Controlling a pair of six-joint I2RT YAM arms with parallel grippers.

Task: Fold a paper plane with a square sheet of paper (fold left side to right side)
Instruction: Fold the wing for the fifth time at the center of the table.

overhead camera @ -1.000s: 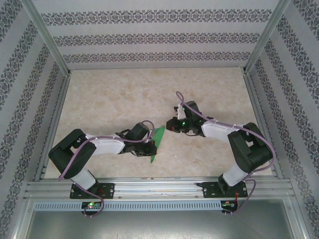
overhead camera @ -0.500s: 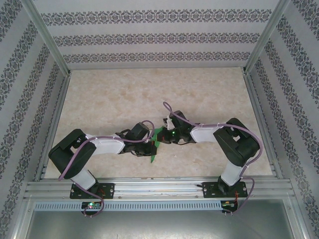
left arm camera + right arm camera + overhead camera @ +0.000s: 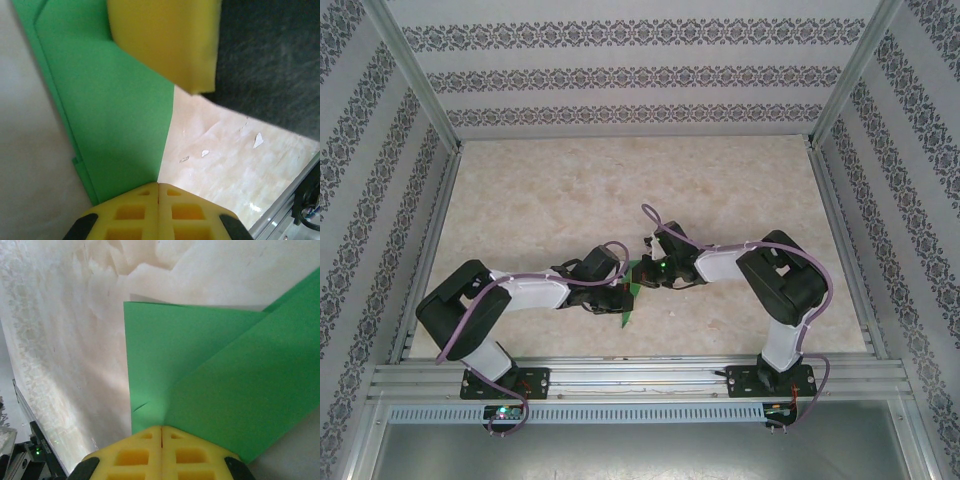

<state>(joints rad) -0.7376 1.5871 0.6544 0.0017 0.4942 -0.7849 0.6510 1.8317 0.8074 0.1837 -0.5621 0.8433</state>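
The green sheet of paper (image 3: pixel 627 315) lies folded into a narrow strip near the table's front middle. My left gripper (image 3: pixel 622 297) rests on its left side, shut, with its tips (image 3: pixel 159 184) pressing down at the paper's (image 3: pixel 110 115) straight edge. My right gripper (image 3: pixel 642 275) is shut too, its tips (image 3: pixel 161 428) set on the paper (image 3: pixel 200 355) where two overlapping layers meet. The right gripper's yellow fingers (image 3: pixel 160 40) show at the top of the left wrist view, lying on the paper. Nothing sits between either pair of jaws.
The pale marbled table (image 3: pixel 620 190) is boxed in by patterned walls and aluminium posts. A metal rail (image 3: pixel 640 375) runs along the near edge with both arm bases. The right arm's elbow (image 3: pixel 780 285) stands right of the paper.
The right arm has swung left and down, bringing its shut gripper onto the paper's upper end. The left arm has stayed put, and the paper's raised upper end has been pressed down.
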